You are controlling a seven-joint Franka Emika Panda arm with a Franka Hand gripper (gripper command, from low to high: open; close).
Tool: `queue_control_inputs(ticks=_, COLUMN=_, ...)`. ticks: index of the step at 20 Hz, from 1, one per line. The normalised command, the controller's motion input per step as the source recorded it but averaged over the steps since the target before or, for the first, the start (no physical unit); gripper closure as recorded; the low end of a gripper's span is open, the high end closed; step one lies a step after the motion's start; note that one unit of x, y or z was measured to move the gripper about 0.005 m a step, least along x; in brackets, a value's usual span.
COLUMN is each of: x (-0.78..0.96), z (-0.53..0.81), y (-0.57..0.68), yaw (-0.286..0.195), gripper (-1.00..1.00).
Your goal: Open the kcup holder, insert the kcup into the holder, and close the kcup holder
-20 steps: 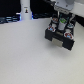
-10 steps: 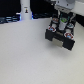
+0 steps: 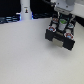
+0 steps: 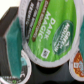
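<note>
The black kcup holder [image 3: 61, 36] stands on the white table at the exterior view's right, its drawer pulled out toward the front with pods in rows. My gripper [image 3: 62, 21] is right over the drawer, shut on the green kcup [image 3: 63, 22]. In the wrist view the kcup [image 4: 50, 31] fills the frame, tilted, its green lid facing the camera. My fingers are at both sides of it. A reddish-topped pod [image 4: 77, 62] lies close beside it in the holder [image 4: 7, 27].
A tall white post stands at the back, toward the exterior view's left. The white table [image 3: 25, 55] spreads in front and to the left of the holder.
The gripper has stayed over the holder's drawer with the kcup; any downward shift is too small to tell.
</note>
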Motion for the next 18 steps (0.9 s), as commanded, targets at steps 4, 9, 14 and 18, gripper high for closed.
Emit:
queue_control_inputs(ticks=4, x=-0.01, z=-0.24, y=0.06, yaw=0.034, gripper=1.00)
queue_control_inputs(ticks=9, x=-0.01, z=0.00, y=0.08, yaw=0.062, gripper=-1.00)
queue_control_inputs(ticks=14, x=0.07, z=0.24, y=0.02, yaw=0.073, gripper=-1.00)
queue_control_inputs(ticks=18, x=0.09, z=0.33, y=-0.06, yaw=0.078, gripper=-1.00)
